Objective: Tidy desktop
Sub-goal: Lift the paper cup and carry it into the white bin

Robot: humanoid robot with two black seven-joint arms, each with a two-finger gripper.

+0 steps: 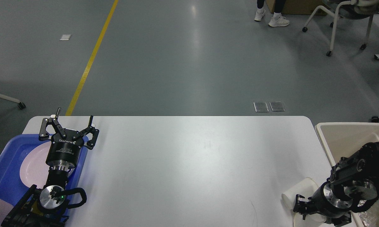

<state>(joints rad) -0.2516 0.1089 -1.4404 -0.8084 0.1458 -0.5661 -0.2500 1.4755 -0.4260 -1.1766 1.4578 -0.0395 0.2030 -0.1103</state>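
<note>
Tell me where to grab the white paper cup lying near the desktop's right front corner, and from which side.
Grip the white paper cup across its side wall, coming from above. It lies on its side on the desktop, so the round wall faces up; the right hand partly hides its near end.

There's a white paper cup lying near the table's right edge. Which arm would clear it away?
Probably the right: its gripper is already at the white cup, beside the beige bin. The left gripper hangs open across the desktop, over the blue tray.
</note>
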